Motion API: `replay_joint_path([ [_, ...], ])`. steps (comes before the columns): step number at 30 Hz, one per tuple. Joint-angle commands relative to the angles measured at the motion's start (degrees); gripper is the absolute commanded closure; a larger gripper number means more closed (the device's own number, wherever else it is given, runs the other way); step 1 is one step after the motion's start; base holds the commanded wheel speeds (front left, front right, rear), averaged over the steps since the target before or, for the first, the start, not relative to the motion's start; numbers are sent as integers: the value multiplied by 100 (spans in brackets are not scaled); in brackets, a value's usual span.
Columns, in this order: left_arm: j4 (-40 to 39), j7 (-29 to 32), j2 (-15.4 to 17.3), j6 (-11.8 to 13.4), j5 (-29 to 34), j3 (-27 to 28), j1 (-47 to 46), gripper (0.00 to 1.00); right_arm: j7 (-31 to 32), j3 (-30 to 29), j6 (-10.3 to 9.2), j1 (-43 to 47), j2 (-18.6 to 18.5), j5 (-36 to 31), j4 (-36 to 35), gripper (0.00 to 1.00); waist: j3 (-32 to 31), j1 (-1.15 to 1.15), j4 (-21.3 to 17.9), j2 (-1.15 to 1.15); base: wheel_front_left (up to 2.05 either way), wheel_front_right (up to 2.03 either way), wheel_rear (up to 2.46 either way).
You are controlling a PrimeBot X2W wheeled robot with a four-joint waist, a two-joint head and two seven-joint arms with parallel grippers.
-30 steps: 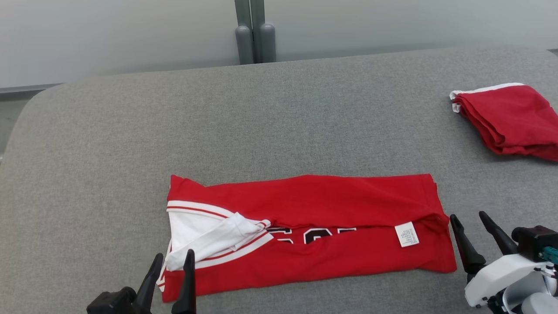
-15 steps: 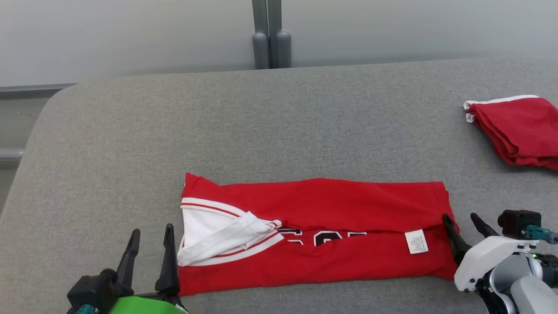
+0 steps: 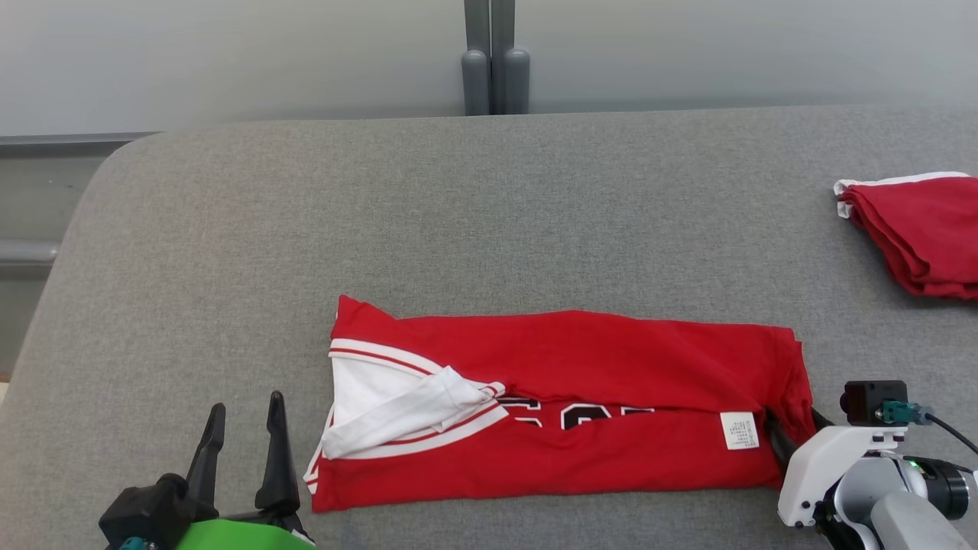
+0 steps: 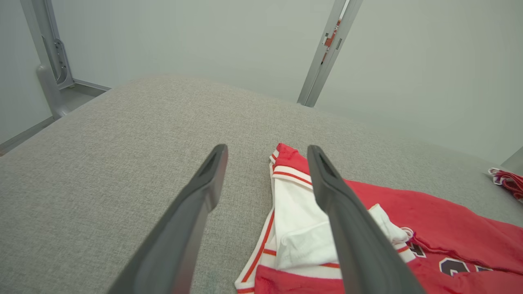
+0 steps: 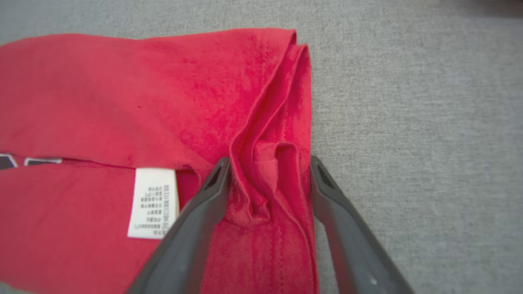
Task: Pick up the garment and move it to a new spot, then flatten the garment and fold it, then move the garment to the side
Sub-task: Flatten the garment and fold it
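Left gripper (image 3: 246, 403), lower left of head view: fingers spread wide, nothing between, just left of shirt (image 3: 581, 359) white-trimmed end. Right gripper (image 5: 269, 163), lower right: fingers spread either side of bunched fold at shirt's right end, beside white label (image 3: 739, 430). Shirt lies folded long, lower centre, on grey cushion (image 3: 458, 214). Farther, at right edge: second folded red cloth (image 3: 924, 237).

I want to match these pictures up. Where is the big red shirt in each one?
Head view: the big red shirt lies in the lower middle.
Left wrist view: the big red shirt sits in the lower right corner.
Right wrist view: the big red shirt covers the left and middle.
Shared landmark: the black lettering on its front.
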Motion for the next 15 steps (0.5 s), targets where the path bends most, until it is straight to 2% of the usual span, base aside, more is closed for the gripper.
replay_joint_path([
  [1,16,-36,28,10,-16,33,-29,0,36,43,0,-65,45,-28,44,95,12,0,-27,0,0,0,0],
  [2,23,-40,28,14,-18,40,-30,0,42,50,0,-99,37,-25,47,100,15,0,-43,0,0,0,0],
  [10,42,-52,50,64,-19,62,38,0,19,-41,-5,-371,-173,215,-27,100,-37,0,-343,0,0,0,0],
  [15,23,-24,88,58,-18,54,69,0,158,-210,-4,-405,-515,409,-242,100,-90,0,-595,0,0,0,0],
])
